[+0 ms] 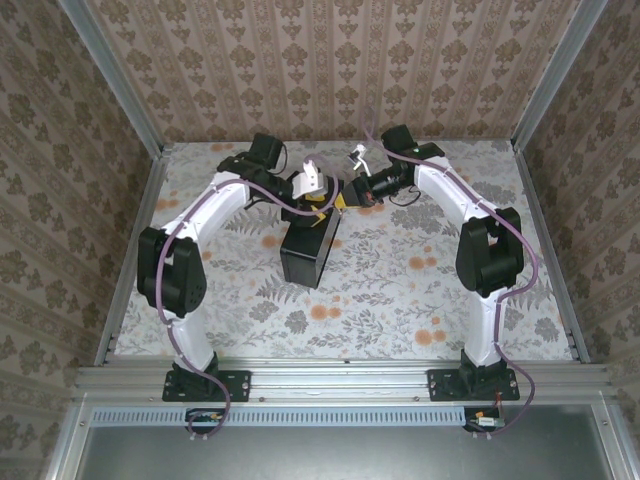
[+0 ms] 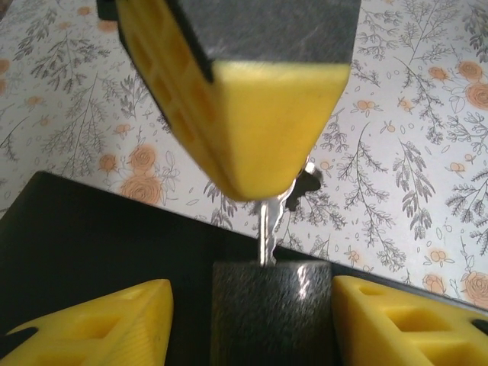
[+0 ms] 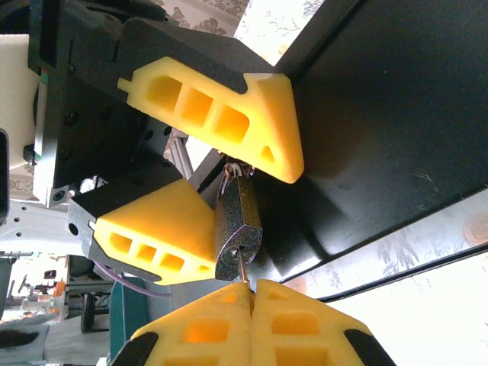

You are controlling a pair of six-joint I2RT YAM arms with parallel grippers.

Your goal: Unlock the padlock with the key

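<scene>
R claw (image 3: 250,293) pinched tight on key (image 2: 266,229), blade in padlock (image 2: 271,320) keyway. L claw (image 2: 252,301) fingers sit either side of lock body, can't tell if they're actually clamping. Lock's at edge of black box (image 2: 91,252), mid table (image 2: 412,152). My read: small, rigid, slick metal, will twist w/ key torque. I'd grip the flat body faces, not the thin shackle. Floral table cover, wallpapered walls (image 1: 330,60) all round.
</scene>
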